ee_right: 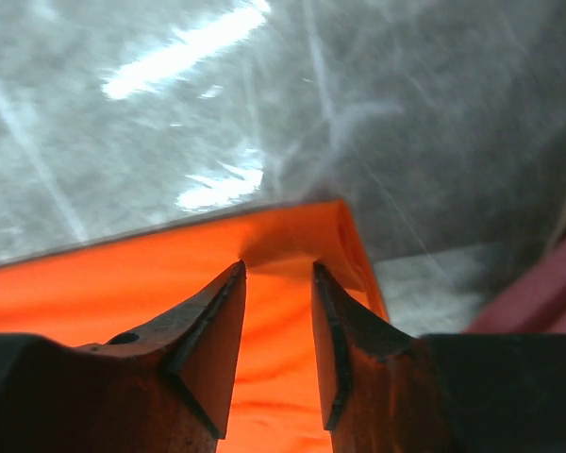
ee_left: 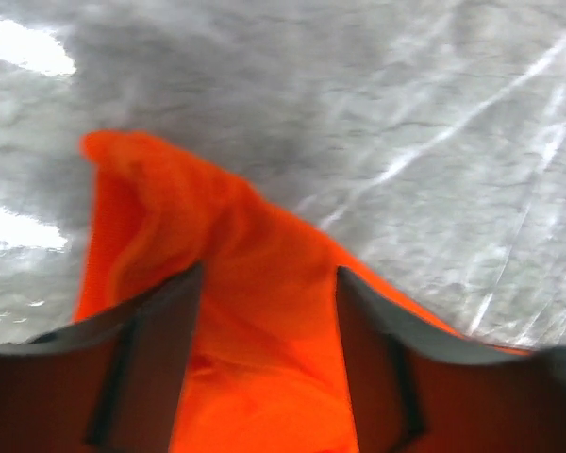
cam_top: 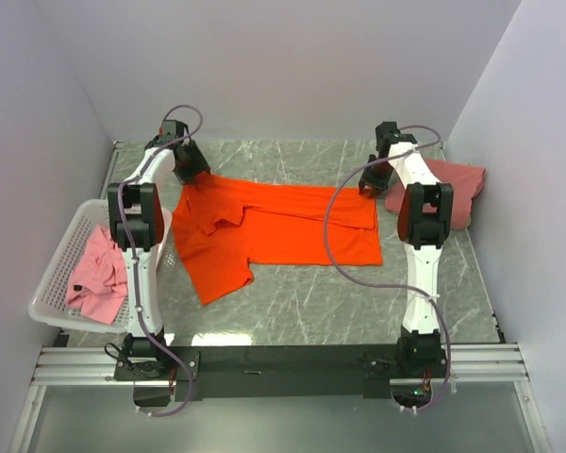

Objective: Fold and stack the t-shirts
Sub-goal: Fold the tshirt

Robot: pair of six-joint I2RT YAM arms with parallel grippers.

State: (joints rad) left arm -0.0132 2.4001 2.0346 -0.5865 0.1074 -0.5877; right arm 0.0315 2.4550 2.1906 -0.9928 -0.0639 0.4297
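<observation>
near the bases, the grey marbled worktop [cam_top: 358,297] is bare of cloth. at near left a white perforated basket [cam_top: 49,283] holds the lighter pink t-shirt [cam_top: 99,278], crumpled, judged to be awaiting its turn. mid-worktop, the orange t-shirt [cam_top: 283,231] lies spread, one sleeve towards the near left. at its far edge each arm is at one corner: the left tool [ee_left: 269,274] is opening, letting go of the orange cloth between its fingers, the right tool [ee_right: 278,269] less open but also opening at the thin far-right corner. judgement: the two corners are to be held together so the far edge can be carried over as one straight fold. far right, the salmon-pink t-shirt [cam_top: 453,193] lies in a compact heap, touching the orange hem, likely the stack base.
</observation>
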